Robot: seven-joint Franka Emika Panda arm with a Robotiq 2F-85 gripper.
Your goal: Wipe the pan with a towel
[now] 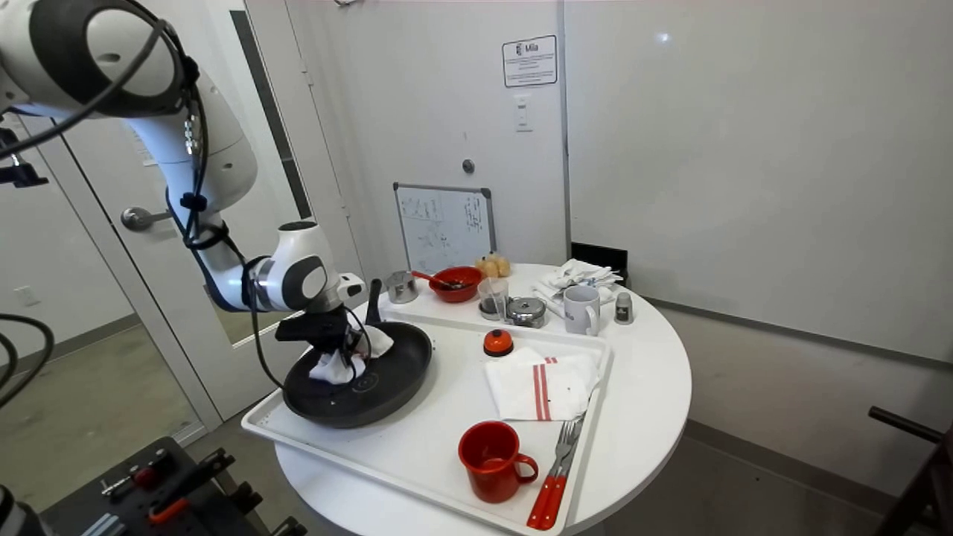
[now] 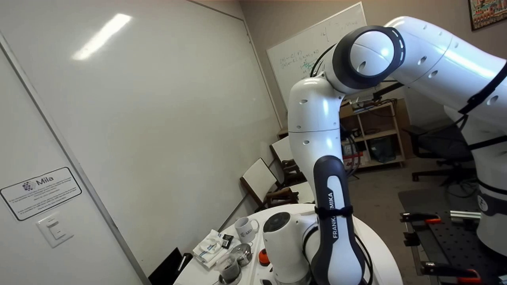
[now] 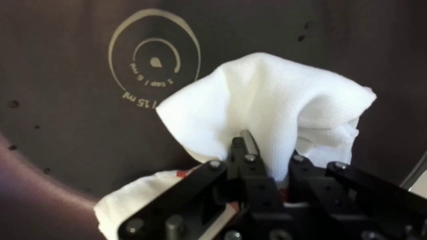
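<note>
clamping a bunched towel (image 3: 263, 100) between its fingers (image 3: 248, 145), the gripper (image 3: 272, 155) reached down into a dark pan (image 3: 76, 110). the towel lay inside the pan, its white folds spread ahead of the gripper and another part, marked with red, beneath it. pale printed rings (image 3: 155, 62) and small dark specks (image 3: 13, 104) showed on the pan's floor beside the cloth.

in an exterior view, the pan sat at one end of a white tray (image 1: 447, 409), which rested on a round worktop (image 1: 655, 372). farther along the tray, a folded towel (image 1: 543, 387) with red stripes lay near a small orange-and-black object (image 1: 498, 342), and a red mug (image 1: 488, 469) stood near a fork (image 1: 563, 443) and a second red-handled utensil (image 1: 555, 497), its tip partly hidden.

past the tray's rim stood a metal cup (image 1: 403, 287), a red bowl (image 1: 450, 295), a clear tumbler (image 1: 493, 296), a lidded metal pot (image 1: 527, 313), a grey mug (image 1: 579, 311) and a shaker (image 1: 624, 307), with white cloths (image 1: 584, 274) heaped behind the mug.

beyond the worktop, a small whiteboard (image 1: 445, 227) with writing showed before a pale wall (image 1: 447, 104). in an exterior view, white-backed chairs (image 2: 259, 180) and a shelf (image 2: 381, 135) stood at the back of the room.
</note>
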